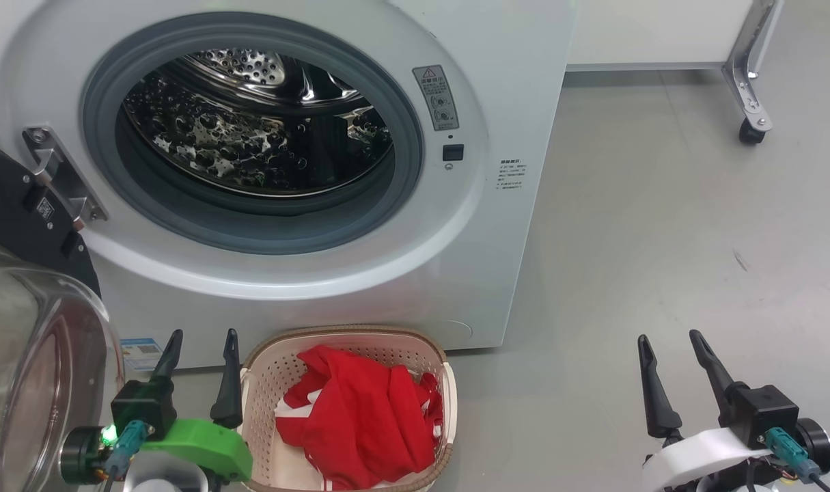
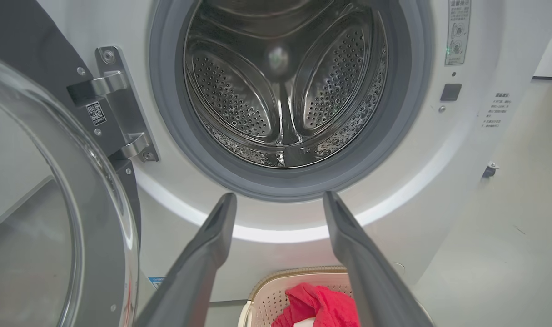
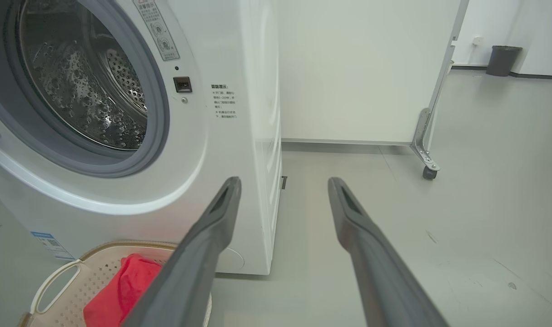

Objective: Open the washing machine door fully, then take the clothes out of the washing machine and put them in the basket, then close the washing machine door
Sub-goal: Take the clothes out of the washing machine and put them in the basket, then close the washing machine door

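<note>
Red clothes (image 1: 360, 417) lie heaped in the cream basket (image 1: 350, 335), which sits on the grey floor (image 1: 660, 239) at six o'clock from the washing machine (image 1: 517, 82) opening, just beside its front. The washing machine door (image 1: 39, 383) hangs swung wide at eight o'clock, its glass bowl bulging outward. Inside the grey gasket (image 1: 401, 184) the perforated steel drum (image 1: 251, 137) gleams. The left gripper (image 1: 203, 333) hovers at nine o'clock of the basket, just beside its rim, fingers spread wide and gripping nothing. The right gripper (image 1: 669, 336) waits well apart at three o'clock, likewise spread and empty-handed
</note>
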